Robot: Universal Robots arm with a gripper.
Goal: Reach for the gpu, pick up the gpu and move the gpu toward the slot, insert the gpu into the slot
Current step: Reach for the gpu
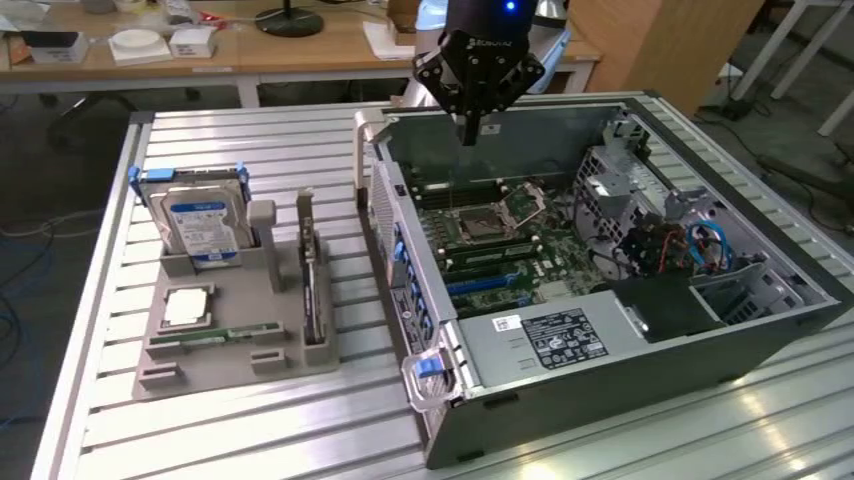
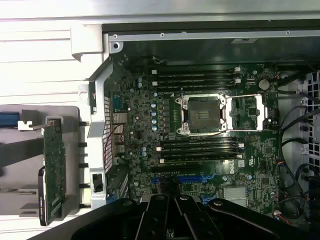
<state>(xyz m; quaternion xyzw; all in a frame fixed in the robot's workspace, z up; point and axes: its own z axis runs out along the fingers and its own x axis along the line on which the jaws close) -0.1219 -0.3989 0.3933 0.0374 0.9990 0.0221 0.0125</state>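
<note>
The gpu (image 1: 311, 290) stands on edge in a grey holder (image 1: 227, 365) on the table, at the exterior view's left of the open computer case (image 1: 641, 350). From the wrist it appears as a green card (image 2: 53, 165) with a silver bracket end. My gripper (image 1: 470, 135) hangs shut and holding nothing above the far end of the case, well apart from the gpu. Its dark fingers (image 2: 160, 215) are pressed together over the motherboard (image 2: 145, 125). The slot (image 1: 483, 284) is a blue strip (image 2: 182, 178) among parallel black ones, near the square processor socket (image 2: 202, 114).
The holder also carries a hard drive (image 1: 200, 225) with a blue-white label, a processor chip (image 1: 187, 305) and a slim green memory stick (image 1: 214, 338). Cables and a drive cage (image 1: 667, 240) crowd the case's right side. Desks stand behind the slatted table (image 1: 240, 150).
</note>
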